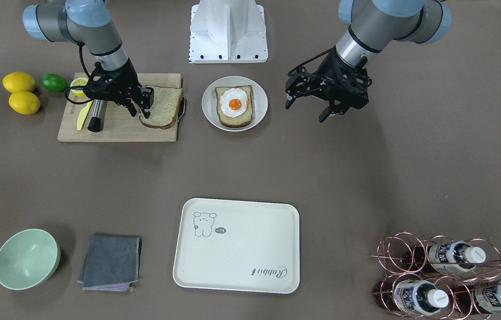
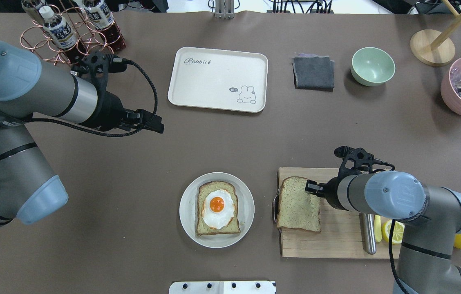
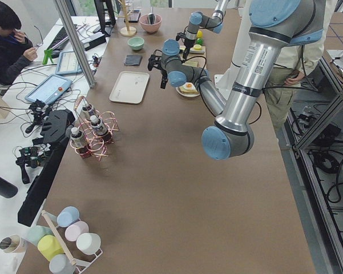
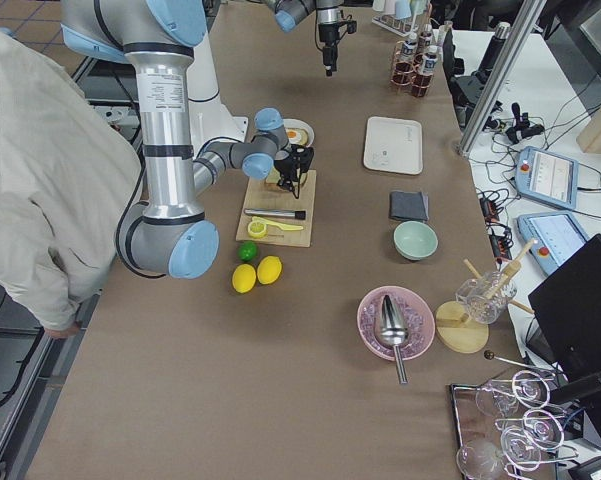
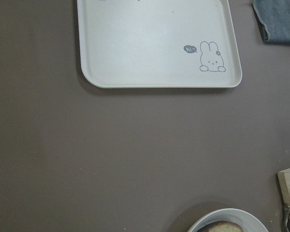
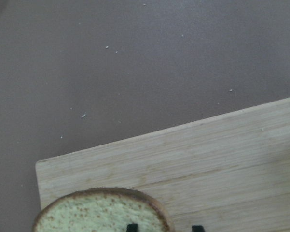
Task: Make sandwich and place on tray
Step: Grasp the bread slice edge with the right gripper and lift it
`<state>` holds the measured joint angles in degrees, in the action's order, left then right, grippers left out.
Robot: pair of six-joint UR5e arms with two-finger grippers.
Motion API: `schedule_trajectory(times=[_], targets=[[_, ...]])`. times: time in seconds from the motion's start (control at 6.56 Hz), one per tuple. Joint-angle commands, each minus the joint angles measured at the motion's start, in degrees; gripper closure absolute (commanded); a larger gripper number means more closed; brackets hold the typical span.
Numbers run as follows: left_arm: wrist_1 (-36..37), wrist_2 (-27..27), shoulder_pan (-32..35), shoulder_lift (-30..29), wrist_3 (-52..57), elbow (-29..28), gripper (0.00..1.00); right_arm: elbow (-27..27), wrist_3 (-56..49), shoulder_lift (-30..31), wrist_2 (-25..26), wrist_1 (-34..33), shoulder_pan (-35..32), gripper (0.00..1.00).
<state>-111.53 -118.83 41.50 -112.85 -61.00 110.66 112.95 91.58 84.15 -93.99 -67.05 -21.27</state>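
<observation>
The sandwich is half built. The bottom slice (image 1: 234,122), with the egg (image 1: 234,104) on it, lies on the plate (image 1: 209,116). The top slice (image 1: 164,106) lies flat on the board (image 1: 117,130). The tray (image 1: 237,262) sits well apart from the plate, across the table from the robot, with nothing on it.

The right gripper (image 1: 139,111) is down at the top slice's edge with its fingers closing. Its wrist view shows 1 fingertip (image 6: 131,226) over the bread and the other over bare board, so the crust lies between them. The left gripper (image 1: 306,111) hangs above the table beside the plate, spread and holding nothing.

The step in hand looks like picking up the top slice.

- **Grip:** A flat slice offers little to bite on, so the outer finger should probably ride low along the board and meet the crust, not skim over it.
- **Closing:** Close gently, because soft bread may crumple or tear under a hard pinch.
- **Lift:** Held by 1 edge, the slice will likely droop, so a slow lift and a low carry suit it.
- **Placing:** Line the crusts up over the bottom slice and let go close above the egg, so nothing slides.
</observation>
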Motion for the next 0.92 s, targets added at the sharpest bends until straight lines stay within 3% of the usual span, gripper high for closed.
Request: schedule_trajectory(times=[0.0, 0.46, 0.76], targets=[[0.0, 0.0, 0.1, 0.0, 0.0, 0.3, 0.02, 0.2, 0.0, 0.0, 0.2, -0.1, 0.2, 1.00], [0.0, 0.0, 0.1, 0.1, 0.0, 0.7, 0.02, 2.9, -0.2, 0.5, -0.6, -0.3, -1.3, 1.00], [0.0, -0.1, 0.1, 0.0, -0.1, 0.7, 0.02, 5.3, -0.6, 0.8, -6.3, -0.1, -6.5, 1.00]])
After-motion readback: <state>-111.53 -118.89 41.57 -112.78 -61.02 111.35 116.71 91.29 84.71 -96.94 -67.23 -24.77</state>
